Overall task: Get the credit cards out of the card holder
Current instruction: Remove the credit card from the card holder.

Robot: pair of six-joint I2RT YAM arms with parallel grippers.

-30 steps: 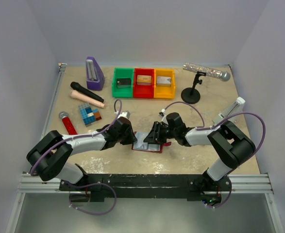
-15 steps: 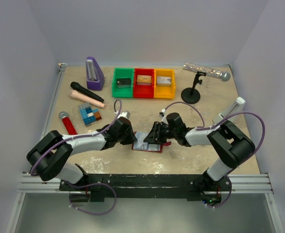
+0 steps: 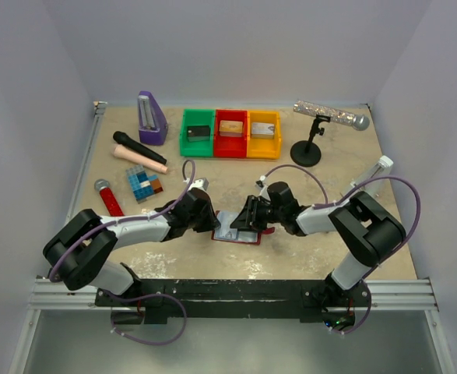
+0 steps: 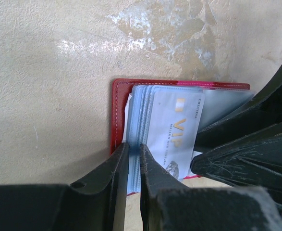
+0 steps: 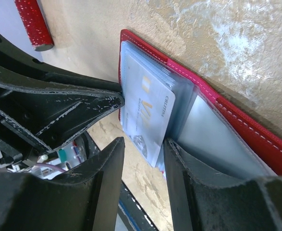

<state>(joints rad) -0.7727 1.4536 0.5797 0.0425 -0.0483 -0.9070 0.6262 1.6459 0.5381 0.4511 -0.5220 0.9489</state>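
Centrally on the counter (image 3: 329,167), a red card holder (image 3: 236,230) lies open, a silvery credit card (image 4: 174,130) poking from its pale sleeves (image 4: 140,110); the card is likely light, stiff and slick, best pinched by its free edge while the floppy holder is pinned down. The left gripper (image 4: 133,147) is clenched on the sleeves' edge, and the right gripper (image 5: 143,144) sits parted astride the card's corner, grasping nothing. The counter is scuffed, mottled beige, boxed in by plain pale walls (image 3: 236,47).

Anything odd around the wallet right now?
Nothing damaged. One VIP card sticks partway out of the card holder's clear sleeves, toward the open right gripper; left gripper pinches those sleeves. Expected mid-task.
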